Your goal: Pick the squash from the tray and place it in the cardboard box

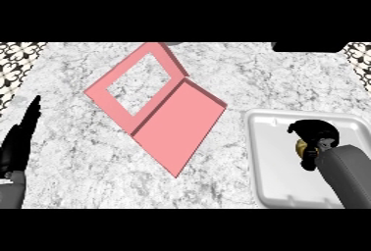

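Near edge of counter (87,166), R side: right hand (316,132) down inside white tray (259,162), fingers curled over squash (301,146). Only a small yellow-brown patch of squash visible under palm, near tray's middle; long axis not readable, hand hides most of it. Whether squash lifted or resting on tray floor: can't tell. Grey forearm enters from lower R corner, crossing tray's near rim.

Near L edge: left hand (20,137) at rest, fingers straight & pointing up, holding nothing.

Farther in, centre-L of counter: pink cardboard box (130,110), open-topped, set diamond-wise, windowed lid folded out flat away from tray. Counter marble visible through lid window.

Key relation: box lies up & L of tray, close by, base's R corner nearest tray's far L corner. Right hand the nearer, squash already under it; left hand across counter, not involved. Likely next move: lift, carry L to solid base of box.

Count: 1 squash, 1 tray, 1 box, 2 hands. Dark object (308,46) at far R corner, unidentifiable.
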